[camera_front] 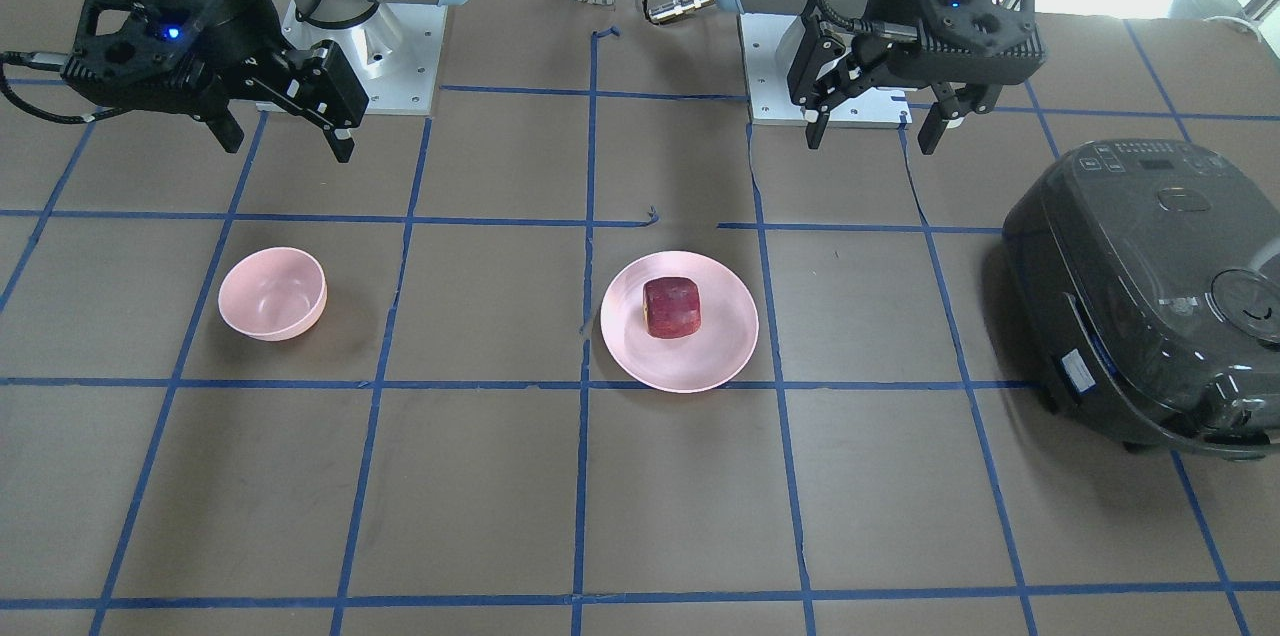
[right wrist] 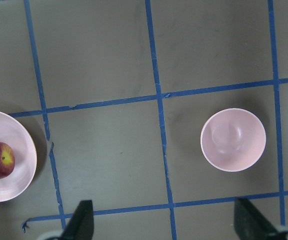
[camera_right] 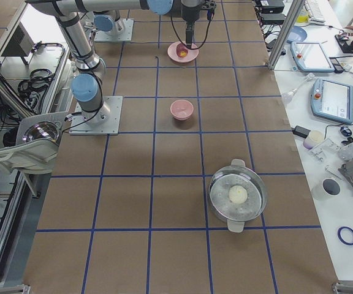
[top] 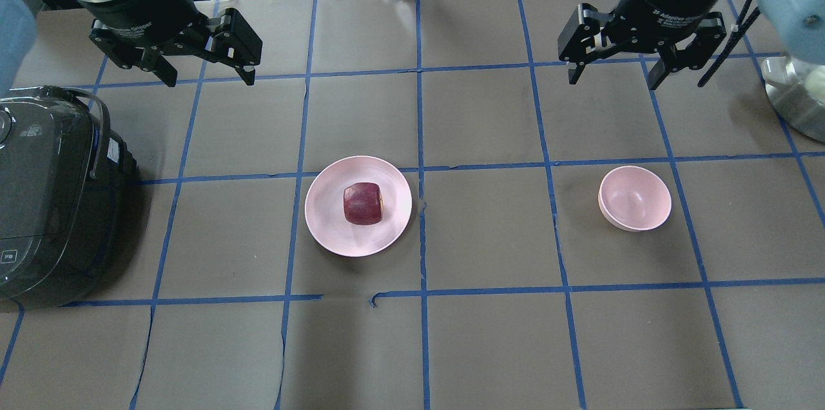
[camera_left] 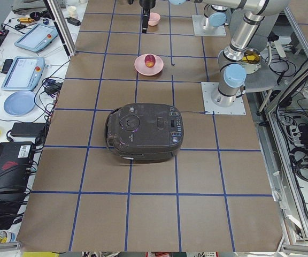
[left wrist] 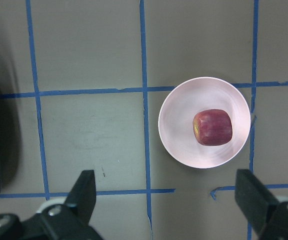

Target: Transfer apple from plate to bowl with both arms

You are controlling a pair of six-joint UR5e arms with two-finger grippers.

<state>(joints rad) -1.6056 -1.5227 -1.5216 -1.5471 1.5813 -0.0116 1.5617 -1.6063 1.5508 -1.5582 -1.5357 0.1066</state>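
The dark red apple (camera_front: 672, 307) (top: 362, 204) (left wrist: 212, 127) lies on the wide pale pink plate (camera_front: 700, 361) (top: 329, 216) (left wrist: 179, 130) near the table's middle. The small pale pink bowl (camera_front: 273, 294) (top: 635, 198) (right wrist: 233, 140) stands empty on the robot's right side. My left gripper (top: 209, 79) (camera_front: 870, 138) (left wrist: 166, 195) hangs open and empty, high above the table, back and to the left of the plate. My right gripper (top: 612, 80) (camera_front: 288, 146) (right wrist: 165, 222) hangs open and empty, high, behind the bowl.
A dark grey rice cooker (top: 45, 197) (camera_front: 1150, 296) sits, lid shut, at the table's left end, left of the plate. A steel pot (top: 796, 97) (camera_right: 237, 195) stands at the right end. Blue tape lines grid the brown table.
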